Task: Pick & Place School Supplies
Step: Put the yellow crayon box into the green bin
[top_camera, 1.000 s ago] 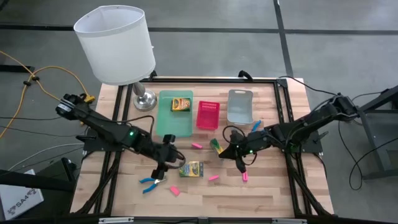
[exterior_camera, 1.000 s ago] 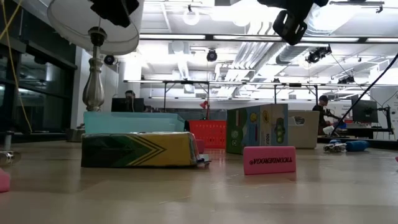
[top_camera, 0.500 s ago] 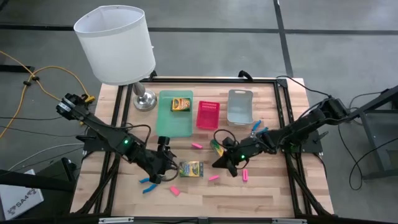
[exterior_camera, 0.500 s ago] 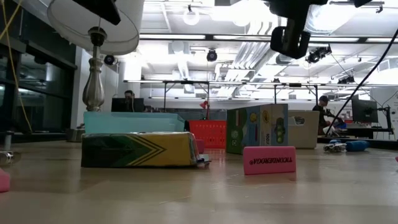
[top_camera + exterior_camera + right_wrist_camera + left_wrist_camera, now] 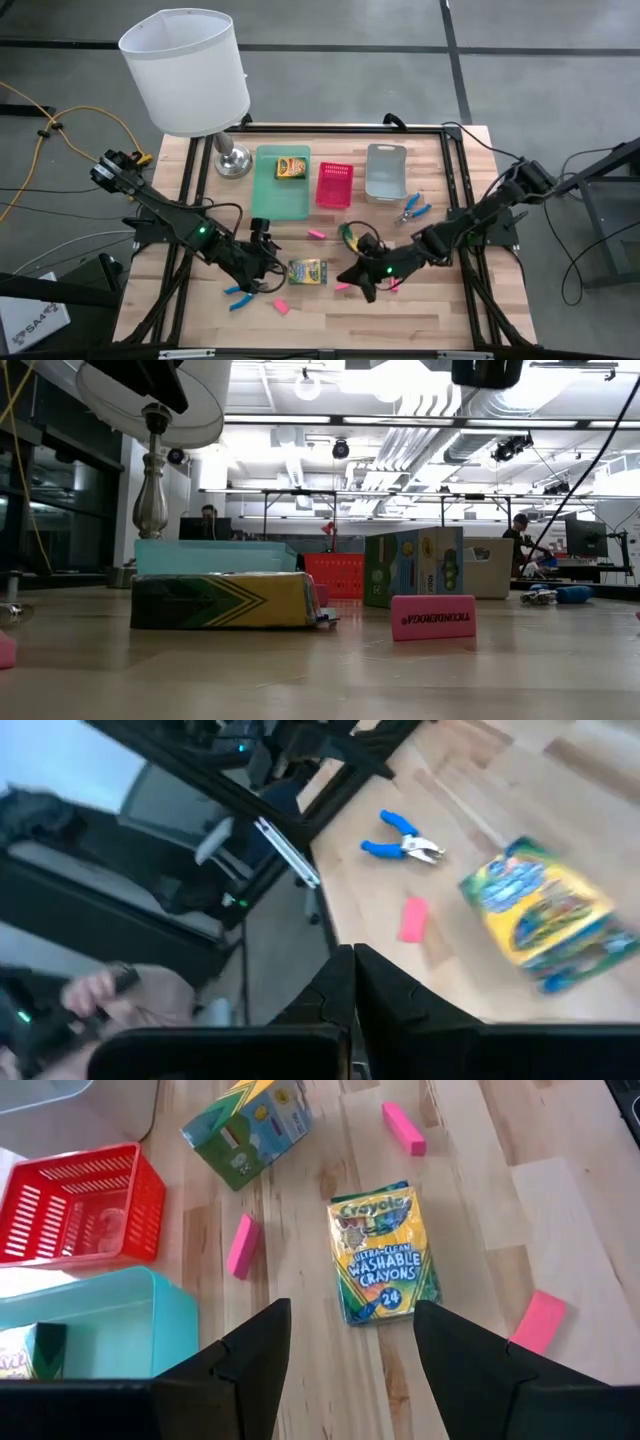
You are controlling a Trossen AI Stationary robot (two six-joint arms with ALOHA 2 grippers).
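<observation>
You have a big wooden table (image 5: 430, 310) in front of you, with a tall lamp with a white shade (image 5: 186, 70) at its far left corner. Next to the lamp sit a flat green tray (image 5: 281, 197), a pink basket (image 5: 334, 186) and a grey tray (image 5: 386, 171), side by side.

Your left gripper (image 5: 266, 268) hangs well above the table with its jaws half open and nothing in them. A yellow-and-green crayon box (image 5: 383, 1250) lies flat on the wood below and ahead of those jaws, not touching them.

Your right gripper (image 5: 362, 283) has its jaws pressed tight together, empty. A small pink eraser block (image 5: 343, 286) lies on the table well below its tip. A blue-handled metal tool (image 5: 402, 838) lies farther off.
</observation>
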